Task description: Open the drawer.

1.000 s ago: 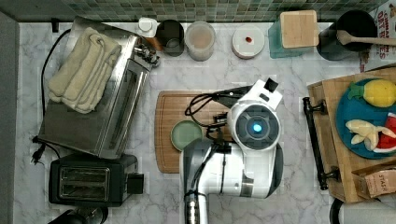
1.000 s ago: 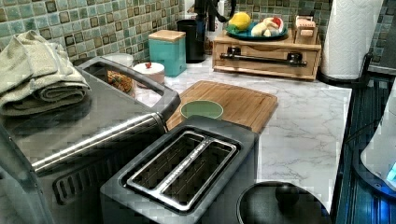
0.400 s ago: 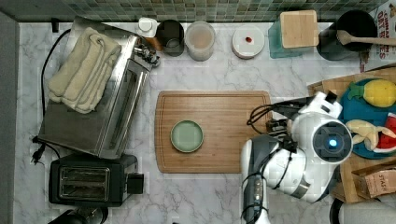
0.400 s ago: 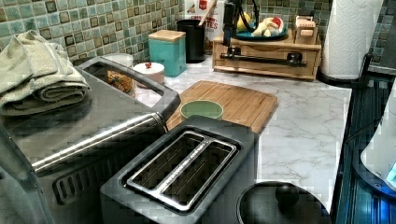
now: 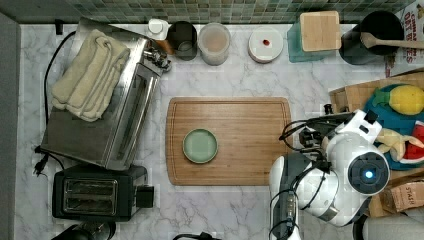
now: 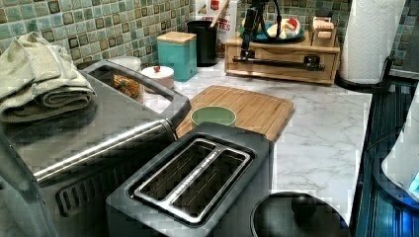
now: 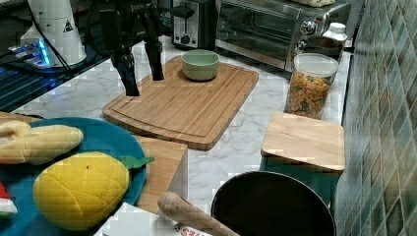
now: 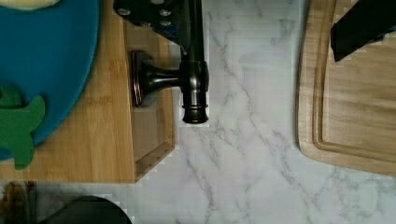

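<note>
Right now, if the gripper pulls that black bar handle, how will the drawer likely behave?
The drawer will probably slide straight out; it looks like stiff wood. The handle looks like rigid metal, smooth and round, so the fingers could slip. The loaded blue plate on top may steady the box.

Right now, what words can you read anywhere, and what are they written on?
"STASH" on the small brown box atop the wooden drawer unit, seen in the top view and the left view.
"OAT" on the white carton in the top view's right corner; the rest is cut off.
The red lettering on that carton in the left view is too blurred to read.
</note>
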`<state>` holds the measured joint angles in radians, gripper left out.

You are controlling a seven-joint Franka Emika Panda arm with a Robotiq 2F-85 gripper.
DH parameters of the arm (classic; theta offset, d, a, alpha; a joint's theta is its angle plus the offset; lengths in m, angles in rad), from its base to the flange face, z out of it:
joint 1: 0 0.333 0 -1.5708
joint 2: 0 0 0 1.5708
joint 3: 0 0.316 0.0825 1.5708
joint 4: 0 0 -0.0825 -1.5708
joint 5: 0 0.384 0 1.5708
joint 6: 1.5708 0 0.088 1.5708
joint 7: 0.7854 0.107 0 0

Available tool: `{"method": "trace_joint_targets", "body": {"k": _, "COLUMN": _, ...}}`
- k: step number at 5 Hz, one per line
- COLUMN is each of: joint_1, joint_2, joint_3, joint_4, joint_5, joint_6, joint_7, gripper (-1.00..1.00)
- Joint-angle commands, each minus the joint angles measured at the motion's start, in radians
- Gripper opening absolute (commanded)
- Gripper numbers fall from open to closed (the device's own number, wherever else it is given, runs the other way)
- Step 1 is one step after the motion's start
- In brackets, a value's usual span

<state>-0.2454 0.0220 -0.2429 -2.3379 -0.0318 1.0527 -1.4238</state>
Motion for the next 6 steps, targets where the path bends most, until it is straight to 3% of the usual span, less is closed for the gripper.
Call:
{"method": "trace_joint_targets", "body": {"k": 1, "joint_1": -0.014, "joint_2": 0.06, "joint_3": -0.002, "joint_4": 0.054, "joint_5": 0.062, "joint_6": 0.054, "joint_7": -0.214, "gripper": 1.0}}
{"method": "trace_joint_targets", "body": {"k": 2, "joint_1": -0.026, "joint_2": 0.06, "joint_3": -0.011, "joint_4": 0.014, "joint_5": 0.114, "joint_6": 0.141, "joint_7": -0.248, "gripper": 1.0}}
{"method": "trace_joint_targets", "body": {"k": 3, "joint_1": -0.024, "joint_2": 0.052, "joint_3": -0.027, "joint_4": -0.005, "joint_5": 0.025, "joint_6": 0.14, "joint_7": -0.124, "gripper": 1.0}}
{"method": "trace_joint_targets", "body": {"k": 6, "joint_1": -0.022, "joint_2": 0.116, "joint_3": -0.098, "joint_4": -0.012, "joint_5": -0.098, "joint_6": 0.163, "joint_7": 0.008, "gripper": 1.0}}
